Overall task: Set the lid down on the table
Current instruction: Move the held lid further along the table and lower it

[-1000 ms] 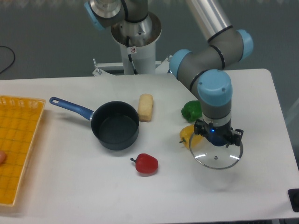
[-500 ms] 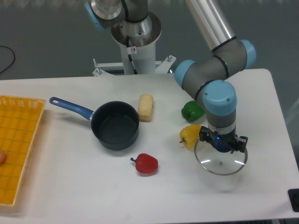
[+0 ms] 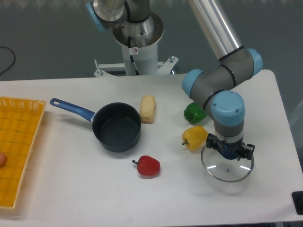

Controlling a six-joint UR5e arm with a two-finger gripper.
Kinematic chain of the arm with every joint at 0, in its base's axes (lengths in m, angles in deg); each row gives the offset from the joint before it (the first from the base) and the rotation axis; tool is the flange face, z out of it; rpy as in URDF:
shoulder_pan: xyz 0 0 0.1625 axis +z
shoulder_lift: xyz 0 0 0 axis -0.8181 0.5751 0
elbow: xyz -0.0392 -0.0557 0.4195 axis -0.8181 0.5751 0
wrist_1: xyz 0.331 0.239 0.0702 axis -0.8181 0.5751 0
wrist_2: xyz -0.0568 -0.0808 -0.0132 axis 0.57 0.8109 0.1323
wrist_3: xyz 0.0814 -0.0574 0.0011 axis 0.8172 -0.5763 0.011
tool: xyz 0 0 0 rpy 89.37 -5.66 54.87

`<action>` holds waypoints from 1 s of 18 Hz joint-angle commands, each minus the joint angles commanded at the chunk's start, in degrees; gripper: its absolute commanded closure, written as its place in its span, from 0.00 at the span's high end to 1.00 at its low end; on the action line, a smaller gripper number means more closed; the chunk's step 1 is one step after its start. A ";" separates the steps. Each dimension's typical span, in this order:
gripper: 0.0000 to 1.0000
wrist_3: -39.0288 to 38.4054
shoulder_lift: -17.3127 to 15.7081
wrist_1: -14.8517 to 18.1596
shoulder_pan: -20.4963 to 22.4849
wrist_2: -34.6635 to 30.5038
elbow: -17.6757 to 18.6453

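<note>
Glass round transparent lid (image 3: 227, 166) low over white table (image 3: 71, 194), lower right | gripper (image 3: 229, 152) grips knob | release remains

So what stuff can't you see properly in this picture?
- Lid's knob: the gripper hides it; grip on the lid unclear.
- Whether the lid touches the table: can't tell.
- Yellow tray: left edge cuts it off.
- Dark object: right edge cuts it off.
</note>
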 joint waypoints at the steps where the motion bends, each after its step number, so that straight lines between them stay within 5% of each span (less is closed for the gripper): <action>1: 0.61 0.09 0.26 0.00 0.00 0.00 0.09; 18: 0.61 1.41 2.11 0.26 -0.35 -3.69 2.28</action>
